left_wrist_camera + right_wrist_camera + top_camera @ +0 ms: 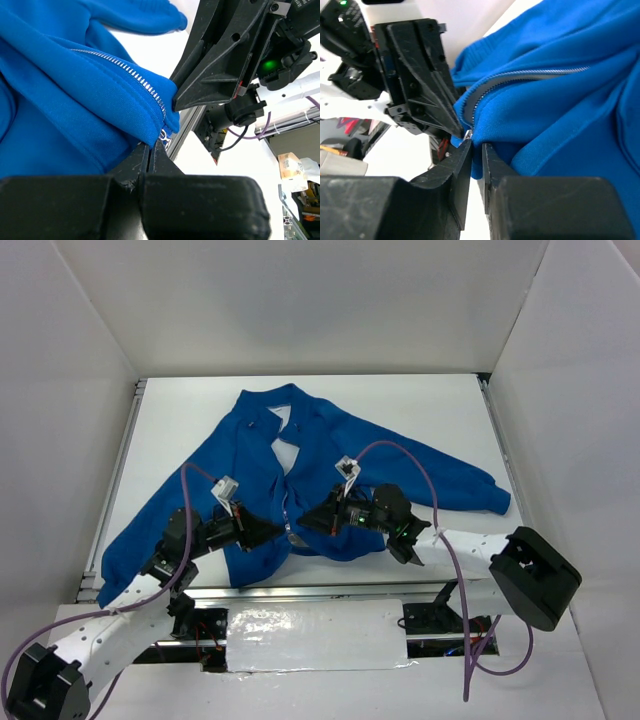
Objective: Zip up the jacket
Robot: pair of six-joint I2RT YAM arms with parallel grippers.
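Observation:
The royal-blue jacket (300, 455) lies spread on the white table, collar at the far side and hem at the near edge. Its silver zipper (125, 70) runs down to the hem corner, where a small metal slider (165, 135) shows. My left gripper (150, 145) is shut on the jacket's hem just left of the zipper's bottom end. From the right, my right gripper (476, 147) meets the same spot. Its jaws stand a narrow gap apart, with the blue hem edge (477, 165) hanging between them. The zipper teeth (530, 75) curve away above. In the top view both grippers (272, 530) (305, 523) nearly touch.
White walls enclose the table (430, 410) on three sides. An aluminium rail (120, 470) runs along its left edge. Purple cables (400, 455) arch over the jacket from both wrists. The right sleeve (470, 490) reaches toward the right edge.

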